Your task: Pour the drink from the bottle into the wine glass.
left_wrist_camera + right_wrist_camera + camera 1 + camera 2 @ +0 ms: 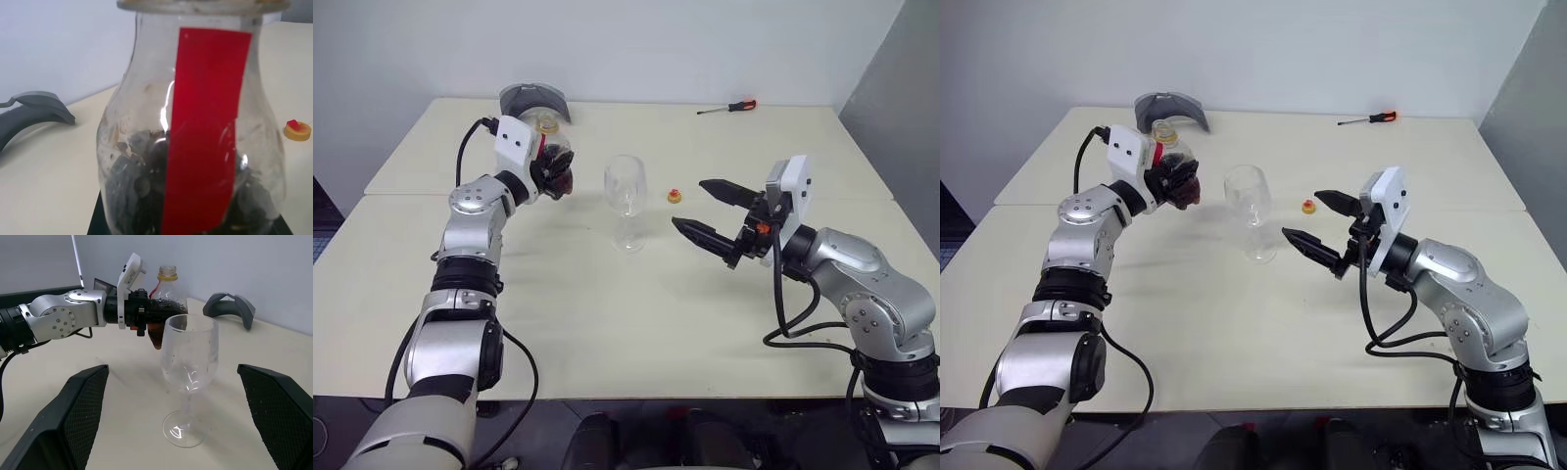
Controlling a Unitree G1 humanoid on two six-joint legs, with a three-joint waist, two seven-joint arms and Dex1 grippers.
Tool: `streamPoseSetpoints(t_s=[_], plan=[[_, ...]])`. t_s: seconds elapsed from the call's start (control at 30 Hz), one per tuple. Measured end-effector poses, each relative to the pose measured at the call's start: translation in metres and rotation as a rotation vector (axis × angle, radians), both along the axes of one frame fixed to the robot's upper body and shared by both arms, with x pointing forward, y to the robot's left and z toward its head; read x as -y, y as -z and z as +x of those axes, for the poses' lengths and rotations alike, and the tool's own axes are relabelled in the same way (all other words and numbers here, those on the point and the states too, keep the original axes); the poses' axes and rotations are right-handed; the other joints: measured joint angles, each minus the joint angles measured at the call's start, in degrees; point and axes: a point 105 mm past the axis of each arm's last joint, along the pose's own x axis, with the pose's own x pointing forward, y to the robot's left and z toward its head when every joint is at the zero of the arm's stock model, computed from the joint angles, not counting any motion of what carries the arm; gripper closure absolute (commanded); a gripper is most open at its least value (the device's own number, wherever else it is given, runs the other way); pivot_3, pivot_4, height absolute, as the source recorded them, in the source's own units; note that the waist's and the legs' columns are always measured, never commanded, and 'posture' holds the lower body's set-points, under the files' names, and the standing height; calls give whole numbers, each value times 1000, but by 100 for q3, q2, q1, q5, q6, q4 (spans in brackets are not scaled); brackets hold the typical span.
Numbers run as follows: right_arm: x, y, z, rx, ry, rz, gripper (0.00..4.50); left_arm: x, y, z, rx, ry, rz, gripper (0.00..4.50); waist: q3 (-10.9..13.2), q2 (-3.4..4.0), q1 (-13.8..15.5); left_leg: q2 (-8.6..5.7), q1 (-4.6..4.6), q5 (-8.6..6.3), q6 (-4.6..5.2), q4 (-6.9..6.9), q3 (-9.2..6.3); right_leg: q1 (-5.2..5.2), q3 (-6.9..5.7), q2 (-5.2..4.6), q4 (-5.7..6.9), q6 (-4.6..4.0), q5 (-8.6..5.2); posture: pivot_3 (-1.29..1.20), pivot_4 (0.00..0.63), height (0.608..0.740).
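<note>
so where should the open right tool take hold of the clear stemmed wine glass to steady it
The thin stem, just above the round foot of the clear stemmed wine glass. Come in level from the open right tool's own side: the glass stands upright and empty ahead of its spread fingers, and the small clear plastic bottle of dark drink hangs in the left tool on the opposite side.

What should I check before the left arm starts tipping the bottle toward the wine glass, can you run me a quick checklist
1. Left end effector shut on the bottle: ok.
2. Cap off, lying on the table: ok.
3. Wine glass upright and empty: ok.
4. Bottle mouth over the glass rim: not ok, it's beside the glass, upright.
5. Right end effector open, clear of the glass: ok.
6. Drink enough to pour: ok.
</note>
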Motion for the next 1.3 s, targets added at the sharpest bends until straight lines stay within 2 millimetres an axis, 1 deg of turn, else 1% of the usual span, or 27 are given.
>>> streamPoseSetpoints(t_s=[0.23, 0.53, 0.67, 0.73, 0.87, 1.2, 1.3], plan=[[2, -2, 4, 13, 39, -4, 0, 6, -7, 6, 6, 23, -8, 3386, 0, 0, 0, 0, 0, 0, -1, 0, 1, 0, 0, 0, 1, 0, 0, 0, 150, 740], [3, -3, 1, 28, 68, -9, 0, 11, 3, 9, -20, 42, -5, 3386, 0, 0, -2, 0, 0, 1, -2, 0, 1, -2, 0, 0, 1, 0, 0, 0, 150, 740], [4, 0, 1, 20, 77, -9, 0, 11, 2, 10, -15, 44, 1, 3386, 0, 0, -1, 0, -1, 1, -2, 0, 2, -2, 1, 0, 2, 0, 0, 0, 150, 740], [4, 0, 1, 20, 78, -9, 0, 12, -3, 10, -6, 45, 5, 3386, 0, 0, -1, 0, -1, 1, -2, 0, 1, -2, 0, 0, 1, 0, 0, 0, 150, 740], [4, 0, 1, 21, 78, -11, 0, 9, -9, 10, 15, 40, 15, 3386, 0, 0, -5, 0, 0, 1, -2, 0, 2, -2, 1, 0, 2, 0, 0, 0, 150, 740], [6, 0, 2, 23, 83, -24, 0, 3, -12, 9, 23, 26, 25, 3386, 0, 0, -4, 0, 0, 1, -2, 1, 2, -2, 1, 0, 2, 0, 0, 0, 150, 740], [7, -2, 6, 30, 92, -36, 0, 2, -10, 10, 19, 23, 25, 3386, 0, 0, -4, 0, 0, 2, -3, 1, 2, -2, 0, 0, 3, 0, 0, 0, 150, 740]])
